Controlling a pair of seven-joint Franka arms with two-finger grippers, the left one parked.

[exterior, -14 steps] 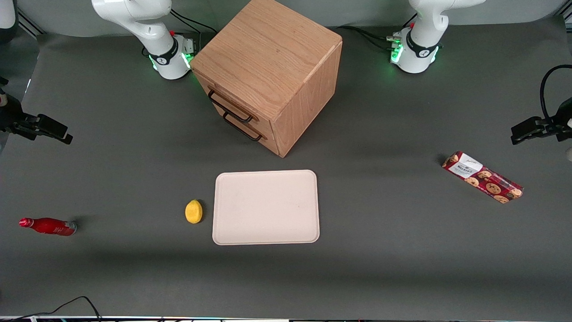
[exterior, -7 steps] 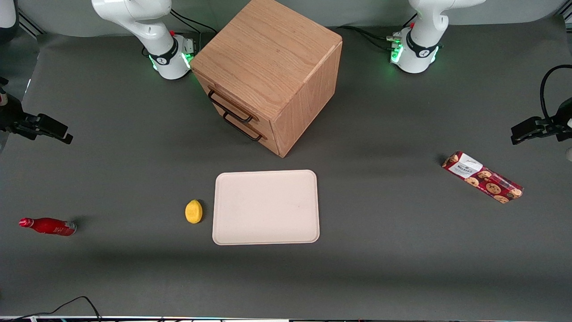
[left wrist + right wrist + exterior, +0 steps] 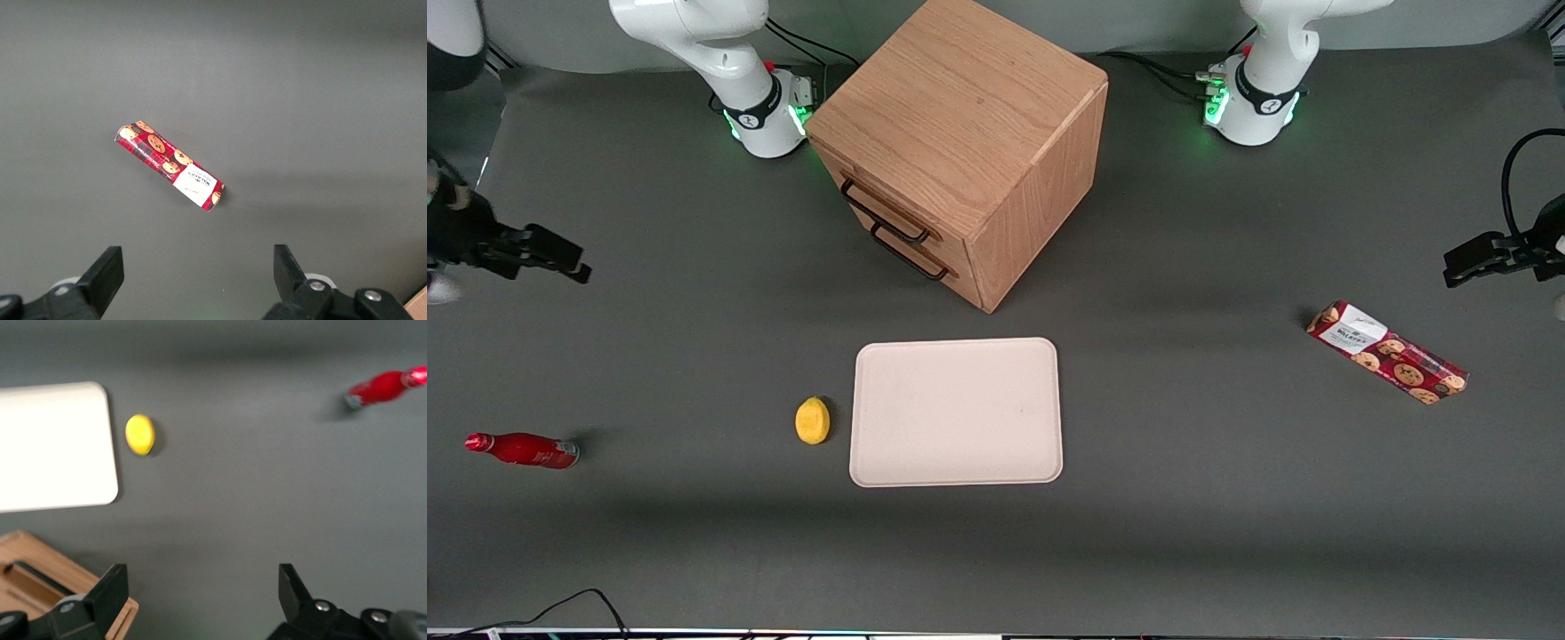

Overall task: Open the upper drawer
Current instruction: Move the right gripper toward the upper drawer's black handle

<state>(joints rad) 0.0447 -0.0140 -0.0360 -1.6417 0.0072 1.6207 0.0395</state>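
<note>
The oak cabinet [image 3: 960, 133] stands at the middle of the table, farther from the front camera than the tray. Its upper drawer [image 3: 864, 188] is shut, with its thin black handle [image 3: 885, 213] above the lower drawer's identical handle [image 3: 910, 252]. My gripper [image 3: 560, 260] hovers over the table toward the working arm's end, well apart from the cabinet, open and empty. In the right wrist view the gripper [image 3: 202, 587] has its jaws wide apart over bare table, with a corner of the cabinet [image 3: 27, 563] and a black handle [image 3: 37, 577] beside one finger.
A white tray [image 3: 956, 411] lies nearer the front camera than the cabinet, with a yellow lemon [image 3: 812, 420] beside it. A red bottle [image 3: 523, 450] lies toward the working arm's end. A cookie pack [image 3: 1387, 352] lies toward the parked arm's end.
My gripper has shifted a little toward the cabinet. The drawers and the other objects have not moved.
</note>
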